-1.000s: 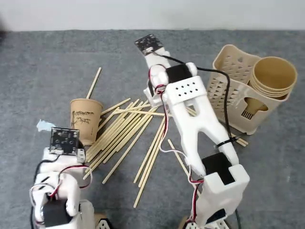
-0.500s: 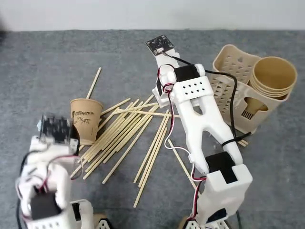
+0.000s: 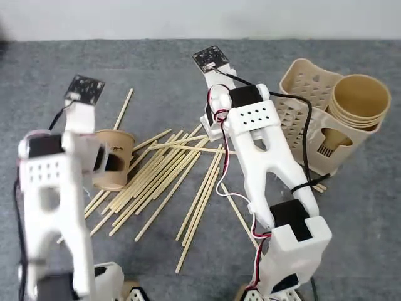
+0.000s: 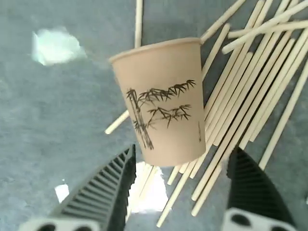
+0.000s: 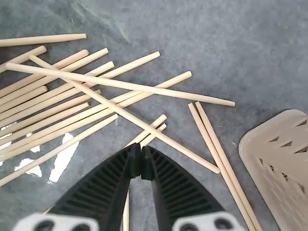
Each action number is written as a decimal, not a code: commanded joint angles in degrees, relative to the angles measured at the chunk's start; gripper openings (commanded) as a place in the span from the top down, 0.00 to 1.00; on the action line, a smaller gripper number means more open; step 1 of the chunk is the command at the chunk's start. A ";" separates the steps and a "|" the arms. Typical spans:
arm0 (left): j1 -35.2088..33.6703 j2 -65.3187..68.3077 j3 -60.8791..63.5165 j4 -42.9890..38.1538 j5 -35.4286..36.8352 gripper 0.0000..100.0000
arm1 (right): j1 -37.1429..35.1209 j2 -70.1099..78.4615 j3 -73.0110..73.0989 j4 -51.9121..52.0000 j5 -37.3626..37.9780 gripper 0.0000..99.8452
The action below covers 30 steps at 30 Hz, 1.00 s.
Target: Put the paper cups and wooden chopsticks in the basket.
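Observation:
A paper cup [image 4: 161,110] with a bamboo print lies on its side among loose wooden chopsticks [image 3: 164,175] on the grey mat. My left gripper [image 4: 184,151] is open, one finger on each side of the cup and not touching it. In the high view this cup [image 3: 119,143] is partly covered by the left arm. My right gripper [image 5: 140,150] is shut with nothing held, hovering over chopsticks [image 5: 120,84] near the basket corner [image 5: 279,154]. The beige basket [image 3: 301,94] at the right holds a stack of paper cups [image 3: 360,100].
A single chopstick [image 3: 123,109] lies apart behind the cup. A white scrap [image 4: 55,45] lies on the mat beside the cup. A few chopstick ends [image 3: 318,186] stick out at the basket's near side. The right arm [image 3: 250,119] stretches across the table's middle.
The left arm rose from the near left edge and swung forward, bringing its open gripper around the cup. The right arm shifted slightly right, then stayed still.

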 commanded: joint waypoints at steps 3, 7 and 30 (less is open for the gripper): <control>0.00 14.86 -11.03 1.93 -0.70 0.70 | 0.84 -0.57 -0.35 -0.84 0.62 0.99; 0.00 21.27 -13.67 1.93 -0.70 0.70 | 0.84 -0.57 -0.35 -0.84 0.62 0.99; 0.62 30.95 -16.13 7.56 -0.97 0.70 | 0.84 -0.66 -0.35 -0.40 0.62 0.99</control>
